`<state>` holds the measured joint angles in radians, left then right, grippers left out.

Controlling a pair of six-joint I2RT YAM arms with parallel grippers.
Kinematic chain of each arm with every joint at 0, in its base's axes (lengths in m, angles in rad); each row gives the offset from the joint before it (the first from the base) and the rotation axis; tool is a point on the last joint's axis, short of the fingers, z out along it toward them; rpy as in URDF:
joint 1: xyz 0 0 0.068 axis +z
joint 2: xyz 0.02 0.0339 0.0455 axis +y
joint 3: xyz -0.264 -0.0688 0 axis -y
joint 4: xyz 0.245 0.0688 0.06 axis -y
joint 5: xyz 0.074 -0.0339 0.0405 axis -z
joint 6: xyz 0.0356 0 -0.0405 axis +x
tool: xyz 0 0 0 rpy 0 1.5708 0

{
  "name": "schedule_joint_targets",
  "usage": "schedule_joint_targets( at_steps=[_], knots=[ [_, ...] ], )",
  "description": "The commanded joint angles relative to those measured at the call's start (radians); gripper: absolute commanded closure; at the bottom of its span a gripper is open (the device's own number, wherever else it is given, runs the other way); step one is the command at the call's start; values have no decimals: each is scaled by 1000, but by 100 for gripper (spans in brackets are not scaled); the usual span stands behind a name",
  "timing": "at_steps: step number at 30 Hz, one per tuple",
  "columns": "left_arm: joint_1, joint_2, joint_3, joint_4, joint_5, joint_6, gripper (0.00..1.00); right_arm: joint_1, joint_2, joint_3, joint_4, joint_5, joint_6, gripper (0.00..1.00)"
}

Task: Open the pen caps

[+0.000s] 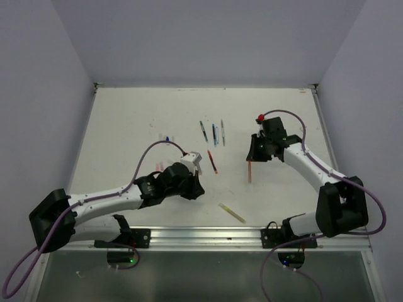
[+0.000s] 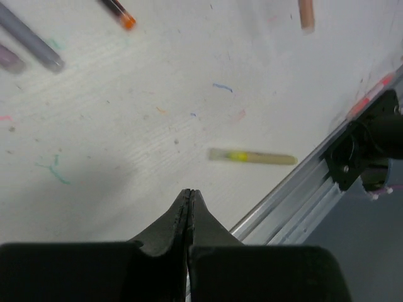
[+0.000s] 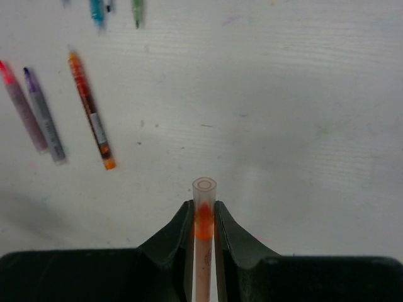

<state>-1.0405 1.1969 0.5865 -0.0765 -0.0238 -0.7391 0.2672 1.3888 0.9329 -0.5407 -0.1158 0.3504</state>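
Pen of translucent orange plastic (image 3: 204,189), clamped in right gripper (image 3: 203,211), juts beyond its fingertips; left gripper (image 2: 189,198), pressed together empty, should probably grasp that end.

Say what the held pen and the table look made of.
The pen looks like glossy translucent plastic: its orange core shows through the wall. The table looks like matte white board, perhaps laminate: faint grain lines, ink stains, no glare.

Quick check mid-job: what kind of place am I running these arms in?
Most likely a lab test cell, not a home or shop: a white table boxed in by bare walls, the left arm and right arm bolted to an aluminium rail, and ink scribbles around the loose pens.
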Motion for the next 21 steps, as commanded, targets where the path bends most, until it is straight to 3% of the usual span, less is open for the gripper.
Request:
schedule_joint_targets(
  at_steps=[1, 9, 13, 21],
  knots=[
    [133, -49, 62, -2, 7, 61, 100, 62, 33, 29, 103, -188, -7, 100],
    [406, 29, 205, 60, 303, 136, 74, 182, 119, 24, 304, -479, -25, 100],
    [507, 72, 202, 171, 449, 77, 73, 219, 115, 0, 361, -533, -37, 100],
    [540, 150, 150, 325, 594, -63, 72, 283, 99, -57, 510, -576, -8, 100]
  ],
)
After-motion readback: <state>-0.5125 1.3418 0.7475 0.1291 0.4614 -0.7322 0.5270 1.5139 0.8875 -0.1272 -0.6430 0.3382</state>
